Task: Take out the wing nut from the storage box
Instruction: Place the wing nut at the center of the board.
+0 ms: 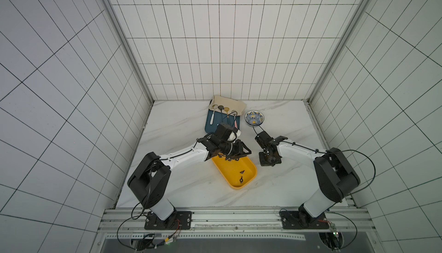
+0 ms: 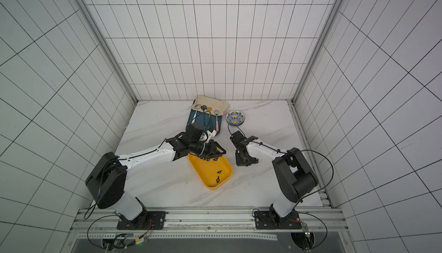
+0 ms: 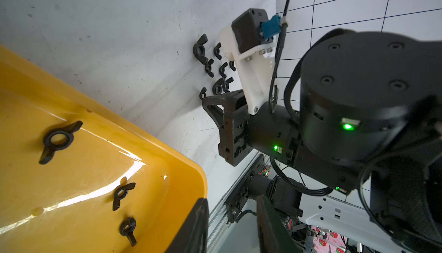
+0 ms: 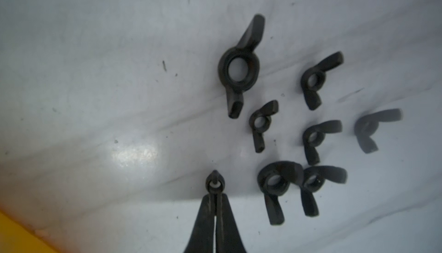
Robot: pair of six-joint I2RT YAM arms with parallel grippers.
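Black metal wing nuts (image 3: 123, 193) lie in the yellow plastic storage box (image 3: 71, 192); light, stiff, probably slippery, best pinched across a wing; the left gripper (image 3: 231, 201), fingers partly apart and empty, hovers above it; the right gripper (image 4: 215, 195), fingers pinched on a small wing nut (image 4: 214, 182), hangs over the white counter (image 4: 95, 96).

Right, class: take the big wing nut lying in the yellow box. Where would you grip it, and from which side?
Grip the round middle of the wing nut, coming straight down from above. It lies flat on the floor of the yellow box with its hole up, and the walls hinder a sideways approach. Probably close crosswise to the wings, where the ring's sides are bare.
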